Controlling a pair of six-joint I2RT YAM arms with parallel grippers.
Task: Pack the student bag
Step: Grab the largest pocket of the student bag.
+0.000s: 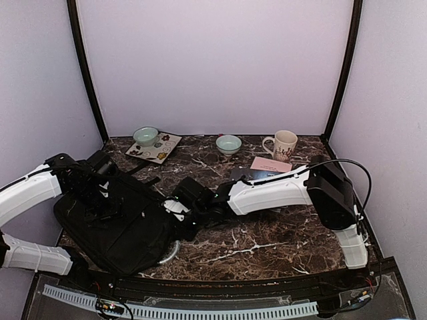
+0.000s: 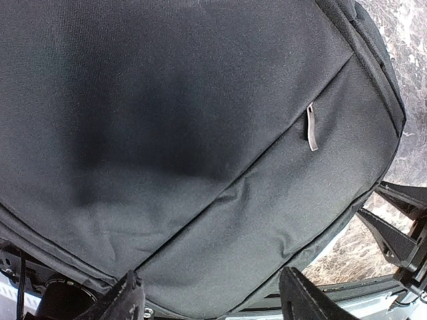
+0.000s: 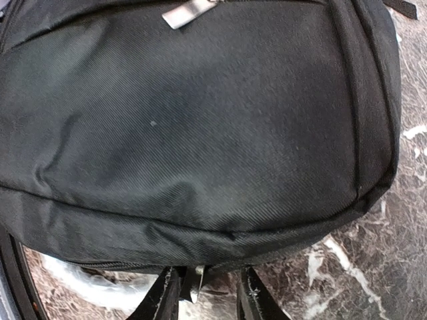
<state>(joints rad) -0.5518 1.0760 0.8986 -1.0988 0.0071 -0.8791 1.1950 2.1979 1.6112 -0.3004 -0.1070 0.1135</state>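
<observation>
Since the bag (image 1: 113, 220) at the near-left corner likely needs unzipping, my right end effector (image 3: 209, 275) straddles its pull (image 3: 193, 283), grip unclear; left end effector (image 2: 210, 273) hangs open above.

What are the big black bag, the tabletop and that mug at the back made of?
The student bag looks like matte woven synthetic fabric, showing a fine diagonal weave; its zipper pull seems dull grey metal. The tabletop looks like dark marble with white veins, possibly an imitation. The mug appears to be smooth cream ceramic with a dark print.
</observation>
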